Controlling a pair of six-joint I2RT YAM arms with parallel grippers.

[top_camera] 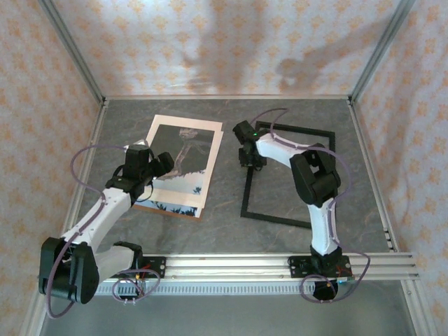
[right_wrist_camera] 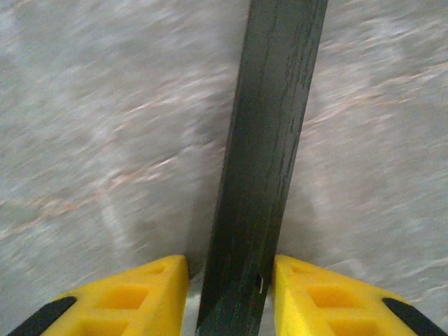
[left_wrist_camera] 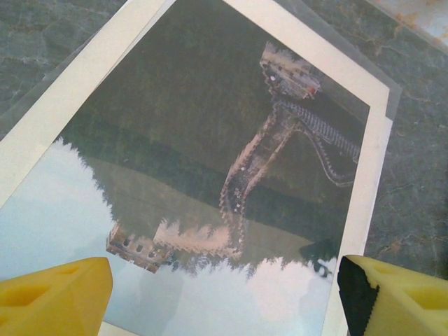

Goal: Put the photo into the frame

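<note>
Left hand (left_wrist_camera: pixel 224 297): fingers spread wide, holding nothing, hovering over the photo (left_wrist_camera: pixel 210 161). The photo lies face up on the bench (top_camera: pixel 231 115), left of the frame (top_camera: pixel 276 218). Right hand (right_wrist_camera: pixel 231 294): clamped on the frame's left rail.

photo (left_wrist_camera: pixel 210 175) cut off at the bottom edge, frame (right_wrist_camera: pixel 262 140) rail running off top and bottom, table (right_wrist_camera: pixel 105 105) blurred around it
</note>
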